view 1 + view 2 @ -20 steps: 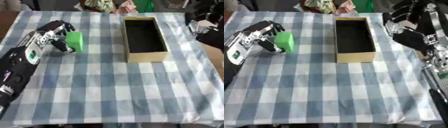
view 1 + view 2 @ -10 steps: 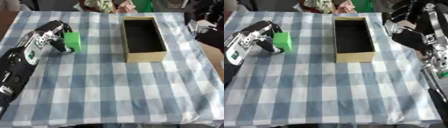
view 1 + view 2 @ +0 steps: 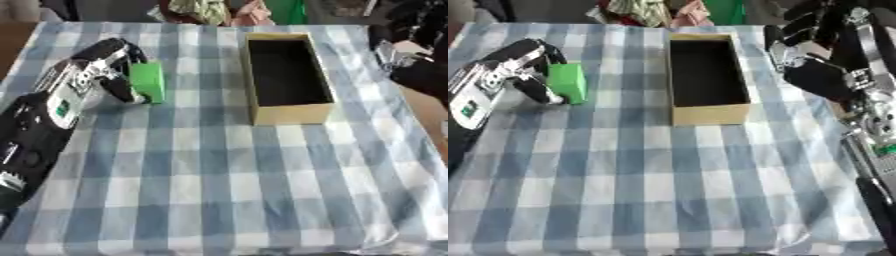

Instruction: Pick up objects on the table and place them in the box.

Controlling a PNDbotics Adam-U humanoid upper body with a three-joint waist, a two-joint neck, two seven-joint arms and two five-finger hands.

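A green block point(image 3: 147, 81) stands on the blue checked tablecloth at the left. My left hand point(image 3: 87, 75) is curled round it from the left, fingers over its top and thumb below it. The open cardboard box point(image 3: 289, 113) lies right of the block, long side running away from me, and its dark inside looks empty. My right hand point(image 3: 820, 75) hovers beside the box's far right corner, above the table's right edge, fingers relaxed and holding nothing.
A heap of coloured cloth-like things point(image 3: 214, 10) and something green point(image 3: 726, 11) sit beyond the table's far edge. The checked cloth point(image 3: 227, 190) stretches bare toward me in front of the box.
The green block has hardly turned in my left hand and still shows the same face. The right hand has hardly moved.
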